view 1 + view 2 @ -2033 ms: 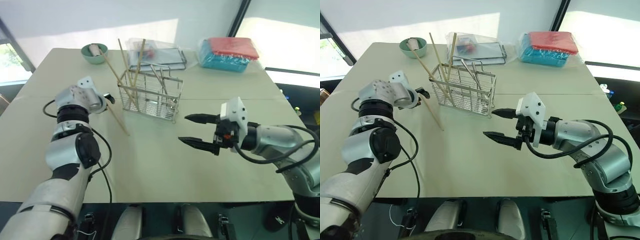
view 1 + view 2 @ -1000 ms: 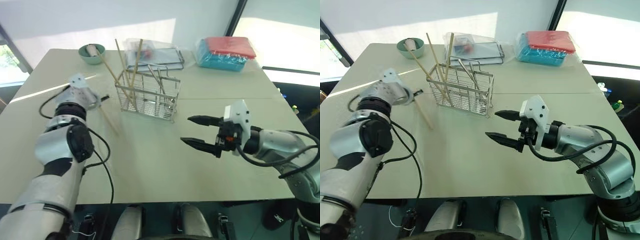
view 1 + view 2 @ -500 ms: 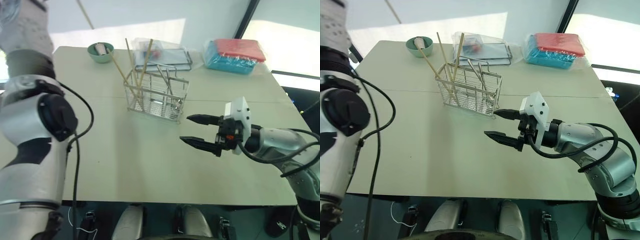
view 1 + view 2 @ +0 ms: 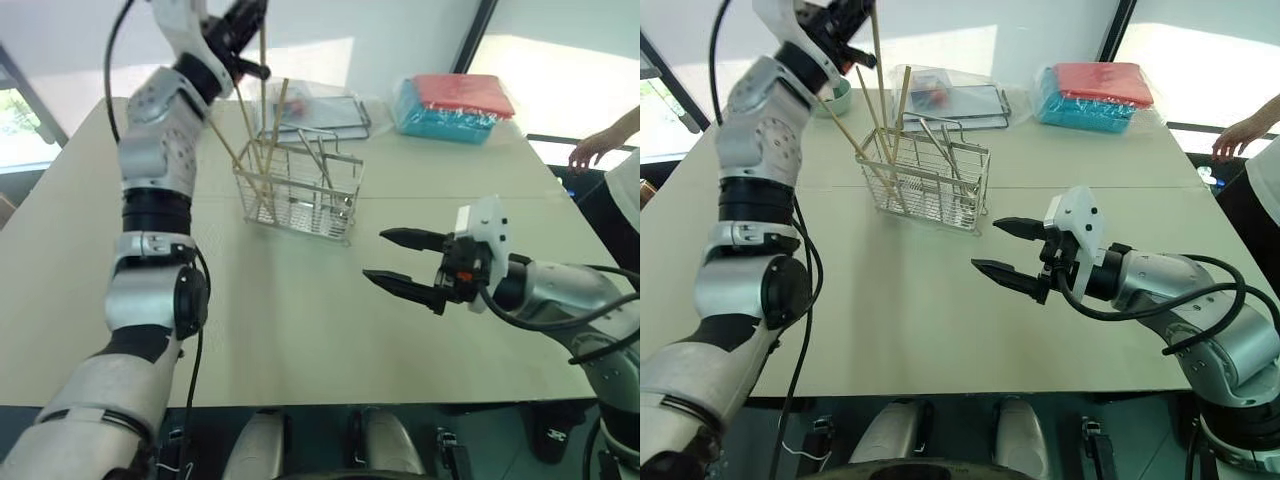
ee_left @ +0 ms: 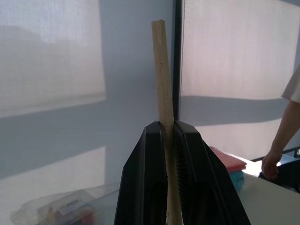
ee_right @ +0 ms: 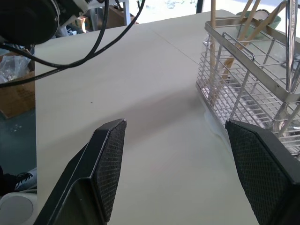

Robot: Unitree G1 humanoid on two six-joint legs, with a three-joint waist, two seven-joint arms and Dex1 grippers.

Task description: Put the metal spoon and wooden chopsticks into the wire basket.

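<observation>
With three chopsticks point(image 4: 258, 160) and the spoon point(image 4: 333, 178) already standing in the wire basket point(image 4: 300, 190) at upper centre of the counter point(image 4: 300, 330), the left hand point(image 4: 248, 22), upper left, clamps one last chopstick point(image 5: 163, 101) above it, while the right hand point(image 4: 395, 262) waits spread and empty.

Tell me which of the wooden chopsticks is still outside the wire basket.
The chopstick clamped in the left tool, held upright above the wire basket. The other chopsticks already stand inside it.
</observation>
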